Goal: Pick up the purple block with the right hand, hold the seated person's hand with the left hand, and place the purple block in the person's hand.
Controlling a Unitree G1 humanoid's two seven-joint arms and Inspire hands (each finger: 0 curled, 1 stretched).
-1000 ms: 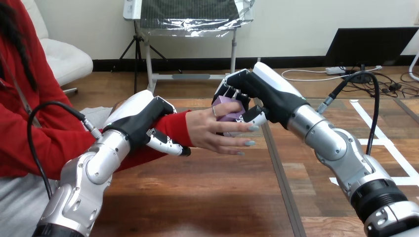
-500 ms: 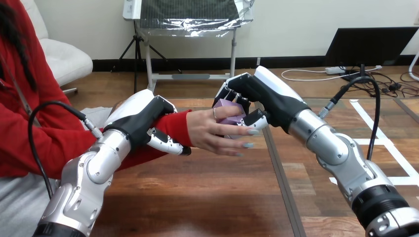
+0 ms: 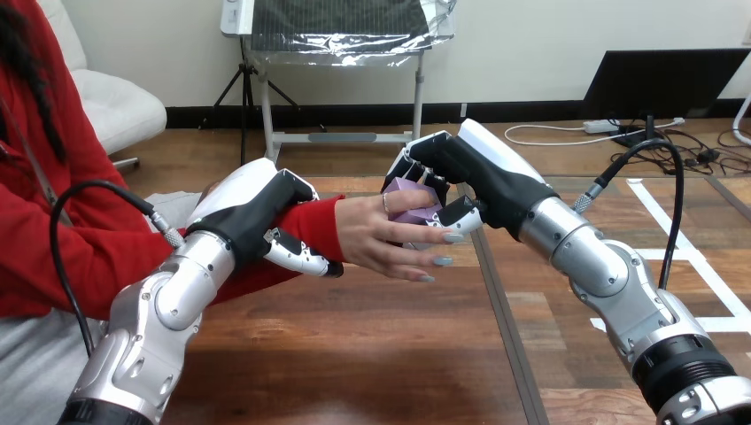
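The purple block (image 3: 412, 199) sits between the curled fingers and thumb of my right hand (image 3: 469, 173), just above the table's middle. It rests against the palm side of the person's hand (image 3: 385, 235), which reaches in from the left with fingers spread toward the right. My left hand (image 3: 261, 217) is wrapped over the person's red-sleeved wrist, thumb curled under it. Most of the block is hidden by my fingers and the person's hand.
The wooden table (image 3: 372, 354) runs across the lower view with a dark seam (image 3: 500, 310) down its middle. White tape marks (image 3: 682, 257) lie on the right part. The person's red-sleeved arm (image 3: 80, 257) comes in from the left edge.
My right hand with the block has barely moved. The left hand and the person's wrist have stayed put.
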